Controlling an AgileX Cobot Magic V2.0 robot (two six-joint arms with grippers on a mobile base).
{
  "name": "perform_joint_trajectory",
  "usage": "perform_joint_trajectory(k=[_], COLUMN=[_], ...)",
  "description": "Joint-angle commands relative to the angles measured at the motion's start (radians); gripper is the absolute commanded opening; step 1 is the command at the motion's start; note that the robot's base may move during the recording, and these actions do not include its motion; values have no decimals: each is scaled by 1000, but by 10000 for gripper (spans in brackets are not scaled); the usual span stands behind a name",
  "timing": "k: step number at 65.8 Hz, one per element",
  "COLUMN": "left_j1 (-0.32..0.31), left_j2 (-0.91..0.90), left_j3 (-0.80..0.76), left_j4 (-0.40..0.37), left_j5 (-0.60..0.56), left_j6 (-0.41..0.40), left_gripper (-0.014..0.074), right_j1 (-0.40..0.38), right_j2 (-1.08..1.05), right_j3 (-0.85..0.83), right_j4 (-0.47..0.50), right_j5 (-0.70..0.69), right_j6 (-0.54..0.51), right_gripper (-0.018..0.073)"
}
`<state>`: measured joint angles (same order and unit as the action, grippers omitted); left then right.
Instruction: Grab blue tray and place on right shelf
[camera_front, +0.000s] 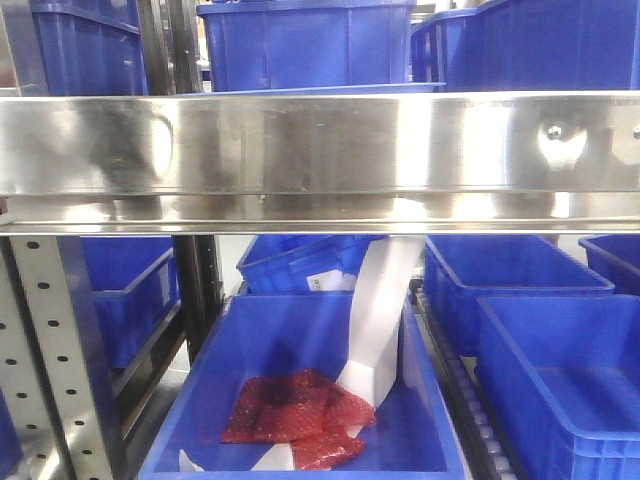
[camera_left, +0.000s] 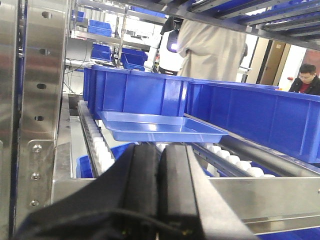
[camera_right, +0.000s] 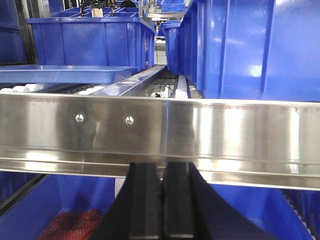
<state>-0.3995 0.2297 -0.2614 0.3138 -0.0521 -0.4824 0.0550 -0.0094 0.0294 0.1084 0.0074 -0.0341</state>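
The blue tray (camera_left: 165, 127) is light blue and shallow. It lies flat on the white roller tracks (camera_left: 97, 145) of the right shelf, just ahead of a deep blue bin (camera_left: 135, 92). In the right wrist view the blue tray (camera_right: 65, 73) shows at the upper left, behind the shelf's shiny steel front rail (camera_right: 200, 130). My left gripper (camera_left: 159, 150) is shut and empty, a short way back from the tray's near rim. My right gripper (camera_right: 163, 167) is shut and empty too, below the rail. The same rail (camera_front: 320, 150) spans the front view.
Deep blue bins (camera_right: 240, 45) crowd the shelf to the right of the tray. A lower bin (camera_front: 250, 350) holds red mesh bags (camera_front: 295, 415) and a white paper strip (camera_front: 380, 310). A perforated upright (camera_front: 50, 350) stands at left. A person in a dark jacket (camera_left: 212, 50) stands behind the rack.
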Motion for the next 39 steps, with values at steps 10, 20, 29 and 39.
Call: perform_joint_trajectory(k=[10,20,29,39], left_j1=[0,0,0,0], left_j2=[7,7,7,7], left_j3=[-26,-26,-26,-26], left_j4=[3,3,3,3], left_j5=[-83,-83,-83,-83], left_j6=[-5,-5,-5,-5], left_gripper=[-48,-48,-48,-48], right_j1=[-7,-7,-7,-7], right_j2=[-21,-21,-21,-21], right_j3=[-23,-23,-23,-23], right_j4=[-42,-42,-42,-42], right_j5=[-59,-59,-59,-59], right_j6=[-12,-12,-12,-12], right_gripper=[55,55,55,55])
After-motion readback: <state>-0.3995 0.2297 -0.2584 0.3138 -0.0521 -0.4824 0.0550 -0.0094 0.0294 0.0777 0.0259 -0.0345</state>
